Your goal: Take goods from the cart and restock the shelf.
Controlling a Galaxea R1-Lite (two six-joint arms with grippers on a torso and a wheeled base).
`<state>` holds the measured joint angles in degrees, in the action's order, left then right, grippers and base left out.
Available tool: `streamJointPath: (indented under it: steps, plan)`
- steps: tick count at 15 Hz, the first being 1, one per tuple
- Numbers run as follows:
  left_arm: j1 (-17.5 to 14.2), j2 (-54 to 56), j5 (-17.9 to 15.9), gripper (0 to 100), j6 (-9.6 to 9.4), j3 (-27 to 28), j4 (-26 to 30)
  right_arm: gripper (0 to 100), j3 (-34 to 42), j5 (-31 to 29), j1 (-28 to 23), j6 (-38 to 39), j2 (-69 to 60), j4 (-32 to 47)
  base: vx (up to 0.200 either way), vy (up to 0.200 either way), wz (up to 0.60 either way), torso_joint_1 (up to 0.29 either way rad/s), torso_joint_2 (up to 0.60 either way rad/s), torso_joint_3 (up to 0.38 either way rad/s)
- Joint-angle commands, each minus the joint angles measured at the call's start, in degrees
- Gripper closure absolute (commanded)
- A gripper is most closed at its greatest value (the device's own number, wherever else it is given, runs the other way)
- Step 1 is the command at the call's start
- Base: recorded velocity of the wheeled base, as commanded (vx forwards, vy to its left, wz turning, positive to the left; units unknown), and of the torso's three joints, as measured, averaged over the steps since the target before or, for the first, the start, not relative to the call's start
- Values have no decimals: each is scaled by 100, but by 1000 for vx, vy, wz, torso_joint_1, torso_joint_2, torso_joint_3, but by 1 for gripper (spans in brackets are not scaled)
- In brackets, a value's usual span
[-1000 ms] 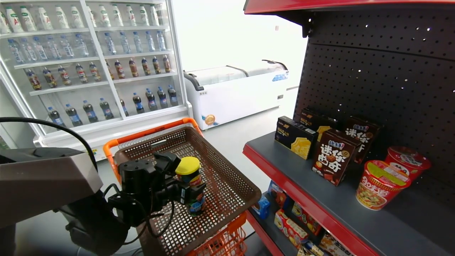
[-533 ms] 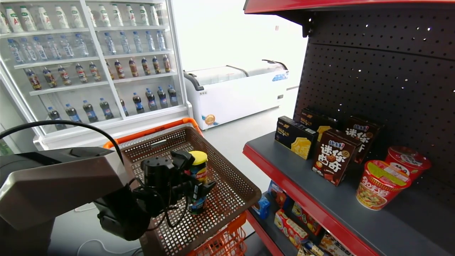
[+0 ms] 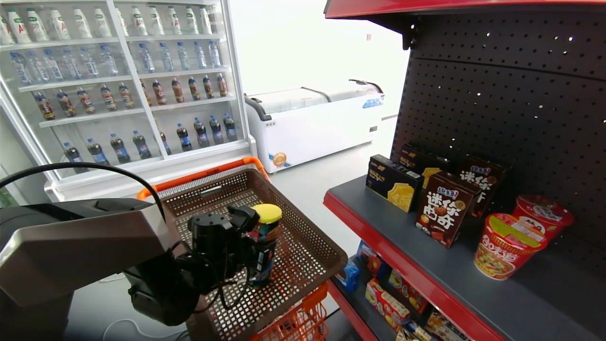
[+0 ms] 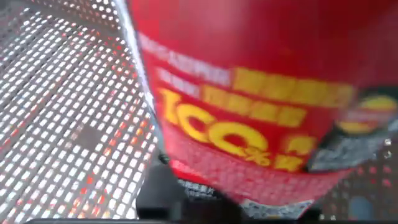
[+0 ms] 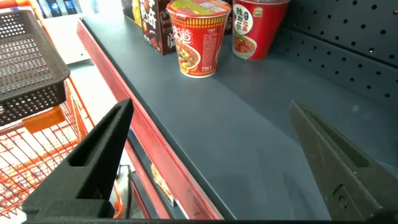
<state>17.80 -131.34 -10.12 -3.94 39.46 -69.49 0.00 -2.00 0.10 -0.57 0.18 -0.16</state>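
Observation:
A tall can [image 3: 263, 239] with a yellow lid [image 3: 266, 213] stands leaning slightly in the brown mesh basket [image 3: 312, 255] of the orange cart. My left gripper [image 3: 253, 246] is shut on the can's middle. In the left wrist view the can's red side with yellow print [image 4: 249, 112] sits right before the camera, above the basket mesh [image 4: 62, 124]. My right gripper [image 5: 214, 168] hangs open over the grey shelf board [image 5: 249, 124], holding nothing. The same shelf [image 3: 426, 255] lies right of the cart.
On the shelf stand dark snack boxes [image 3: 445, 215] and two red cup noodles [image 3: 506, 246], the cups [image 5: 200, 34] ahead of my right gripper. Bare board lies in front of them. A lower shelf [image 3: 388, 298] holds more packs. Drink coolers and a chest freezer stand behind.
My left arm has pushed farther over the basket and its fingers have drawn in on the can. The can's top has shifted to the right.

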Motion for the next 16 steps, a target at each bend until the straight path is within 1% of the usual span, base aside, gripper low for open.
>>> streamJointPath:
  steps: [1,2,3,4,5,6,8,9,11,12,13,14,16]
  plan:
    - [31,750,80,100,51,-387,23,0,0,-2,-1,-4,-1,-2,0,0,0,0,0,0]
    - [101,1357,643,100,51,-597,287,0,0,-2,-1,-4,-1,-2,0,0,0,0,0,0]
    - [92,1647,871,100,60,-633,454,0,0,-2,-1,-4,-1,-2,0,0,0,0,0,0]
    - [57,2086,924,100,86,-729,621,0,0,-2,-1,-4,-1,-2,0,0,0,0,0,0]
    - [57,2649,924,100,200,-808,823,0,0,-2,-1,-4,-1,-2,0,0,0,0,0,0]
    - [48,3405,915,100,271,-835,1288,0,0,-2,-1,-4,-1,-2,0,0,0,0,0,0]
    - [83,4846,915,100,262,-1011,2361,0,0,-2,-1,-4,-1,-2,0,0,0,0,0,0]
    - [92,5496,942,100,253,-1169,2616,0,0,-2,-1,-4,8,-2,0,0,0,0,0,0]
    - [48,6454,1073,100,200,-1485,2967,0,0,-2,-1,-4,-1,-2,0,0,0,0,0,0]
    - [48,7351,1117,100,51,-1661,3653,0,0,-2,-1,-4,8,-2,0,0,0,0,0,0]
    - [48,7949,1108,100,-28,-1696,4268,0,0,-2,-1,-4,-1,-2,0,0,0,0,0,0]
    - [57,8397,1100,100,-46,-1705,4795,0,0,-2,-1,-4,-1,-2,0,0,0,0,0,0]
    - [75,9267,1082,100,-125,-1863,5639,0,0,-2,-1,-4,-1,-2,0,0,0,0,0,0]
